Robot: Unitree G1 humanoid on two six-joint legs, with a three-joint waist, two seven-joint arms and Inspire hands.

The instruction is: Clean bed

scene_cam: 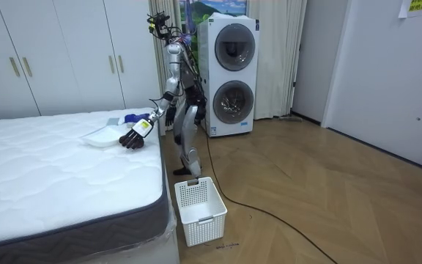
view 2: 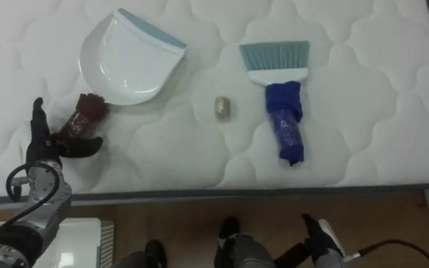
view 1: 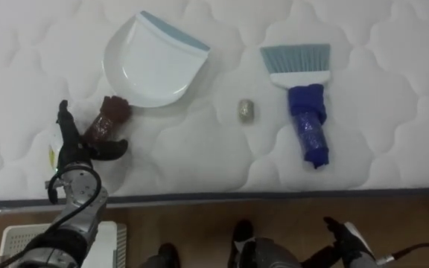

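The left hand (view 1: 71, 151) is laid on the white quilted mattress (view 1: 199, 164) near its front edge. It is open, with the fingers stretched straight and the thumb spread out to the side. The dark red wrapped handle (view 1: 106, 119) of the dustpan is seen in the gap between thumb and fingers, close against the hand, but it is not clasped.

From that handle the white plastic dustpan with a blue-grey lip (view 1: 151, 63) is spread further in on the bed, its lip turned away from the hand. A small crumpled greyish piece of litter (view 1: 246, 110) is found just to the right of the pan, between it and the hand brush. The hand brush with pale blue bristles, a white head and a blue-wrapped handle (view 1: 304, 97) is laid flat, bristles pointing away from the robot.

The right hand (view 1: 348, 238) is held low beside the body, below the bed edge; it is open.

In the room view the robot is seen standing at the bedside, left arm reached out over the mattress. A white slatted plastic basket (scene_cam: 200, 209) is set on the wooden floor near its feet, and two stacked white washing machines (scene_cam: 229, 73) are seen behind it.
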